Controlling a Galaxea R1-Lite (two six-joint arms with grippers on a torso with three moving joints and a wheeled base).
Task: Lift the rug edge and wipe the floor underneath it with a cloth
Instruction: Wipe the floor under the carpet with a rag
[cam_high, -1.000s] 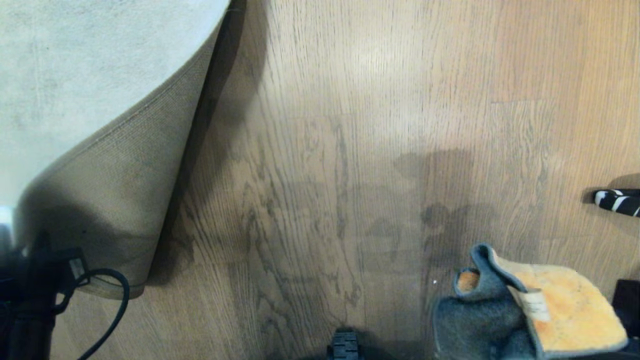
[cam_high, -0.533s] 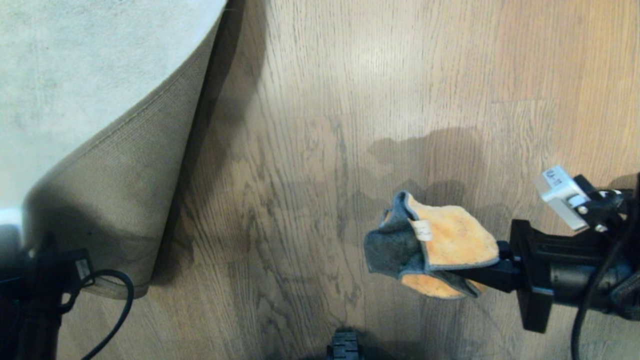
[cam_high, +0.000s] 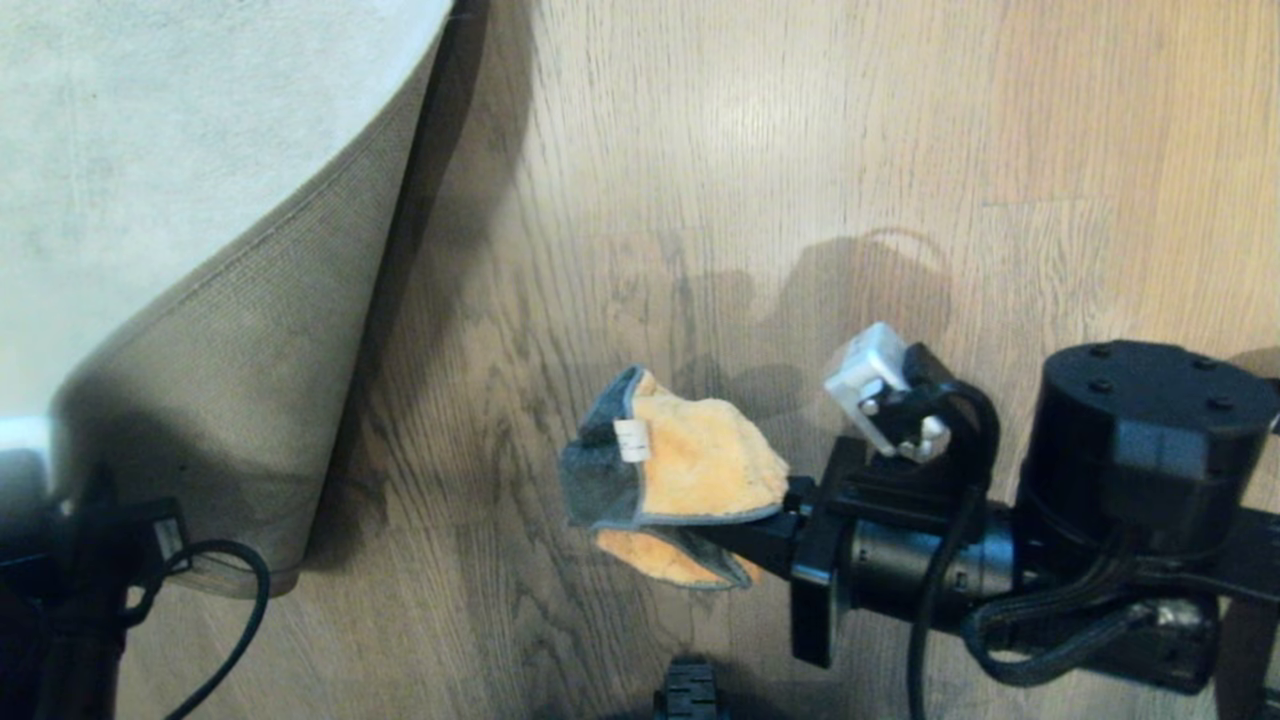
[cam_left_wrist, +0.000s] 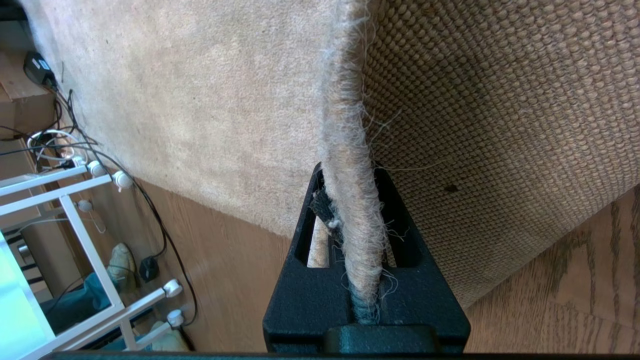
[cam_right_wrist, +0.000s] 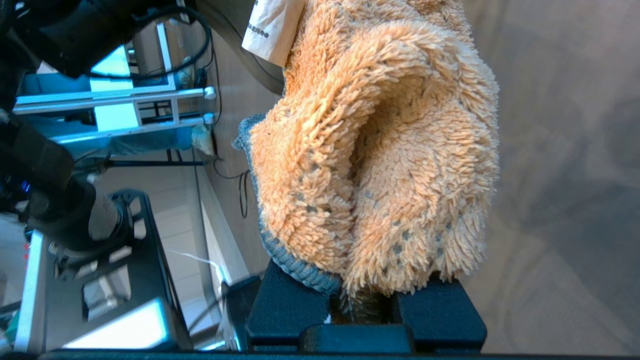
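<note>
Rug edge (cam_left_wrist: 350, 165): pinched and held raised by the left tool (cam_left_wrist: 350, 280), tan backing exposed. Cloth (cam_high: 690, 470): clamped in the right tool (cam_high: 775, 525), carried above the floor (cam_high: 560, 380) just beside the raised rug edge. Lifting is judged done; wiping is not yet begun.

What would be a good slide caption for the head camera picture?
Right gripper carries the orange cloth over bare floor beside the lifted rug edge.
</note>
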